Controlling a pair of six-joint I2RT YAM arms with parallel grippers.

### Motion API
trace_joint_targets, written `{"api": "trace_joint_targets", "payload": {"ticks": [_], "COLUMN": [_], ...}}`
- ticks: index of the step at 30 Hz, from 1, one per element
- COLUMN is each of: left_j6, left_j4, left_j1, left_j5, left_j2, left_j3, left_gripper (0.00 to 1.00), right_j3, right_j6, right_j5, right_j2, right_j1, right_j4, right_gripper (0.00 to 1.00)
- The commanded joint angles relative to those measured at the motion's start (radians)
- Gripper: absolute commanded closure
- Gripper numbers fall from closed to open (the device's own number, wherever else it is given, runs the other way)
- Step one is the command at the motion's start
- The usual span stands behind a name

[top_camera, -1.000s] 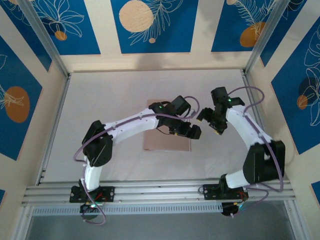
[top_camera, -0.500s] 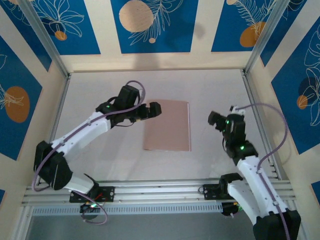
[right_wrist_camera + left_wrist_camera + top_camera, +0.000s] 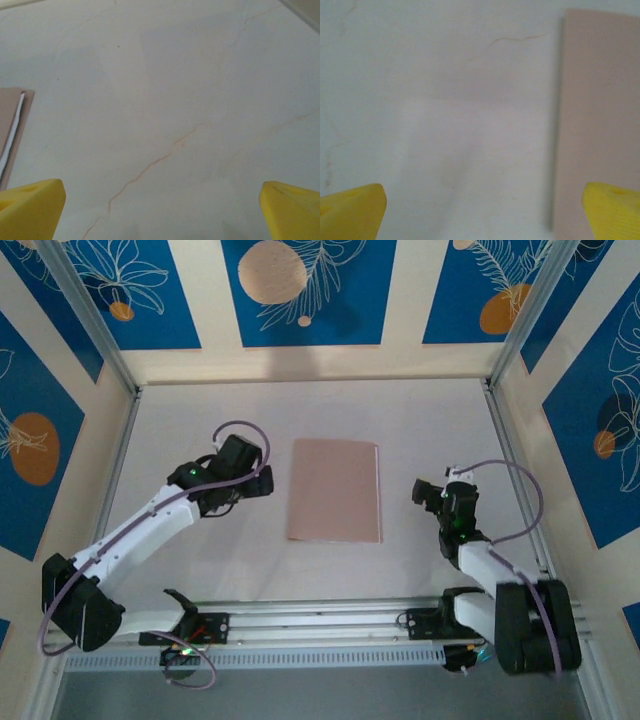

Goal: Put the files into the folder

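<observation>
Lying flat, the folder [image 3: 335, 490] sat just right of the left gripper [image 3: 262, 480] and well left of the right gripper [image 3: 428, 490]. Both grippers were spread wide and held nothing. A thin white edge of the files [image 3: 12, 135] peeked from the folder's side facing the right gripper.

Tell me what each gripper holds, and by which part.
Nothing is held: left gripper and right gripper stand open, beside the flat tan card folder.

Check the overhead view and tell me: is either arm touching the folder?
No, the folder lies flat alone, the left arm off to its left and the right arm to its right, bare table between.
</observation>
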Motion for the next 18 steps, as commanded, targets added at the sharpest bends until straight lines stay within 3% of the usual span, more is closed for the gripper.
{"api": "trace_joint_targets", "payload": {"ticks": [1,5,10,13,18], "left_j6": [0.055,0.075,0.166,0.293,0.442], "left_j4": [-0.01,0.038,0.126,0.219,0.431], "left_j1": [0.009,0.009,0.008,0.025,0.226], "left_j5": [-0.095,-0.156,-0.242,-0.31,-0.201], "left_j2": [-0.065,-0.146,-0.245,-0.287,-0.241], "left_j3": [-0.059,-0.139,-0.244,-0.304,-0.389], "left_gripper": [0.0,0.0,0.0,0.0,0.0], "right_j3": [0.079,0.098,0.088,0.1,0.128], "right_j6": [-0.036,-0.091,-0.077,-0.072,-0.083], "right_j5": [-0.09,-0.16,-0.158,-0.146,-0.081], "right_j2": [0.139,0.299,0.279,0.281,0.292], "right_j1": [-0.02,-0.001,-0.011,-0.011,0.018], "right_j4": [0.259,0.38,0.369,0.345,0.308], "right_gripper": [0.01,0.01,0.01,0.01,0.01]}}
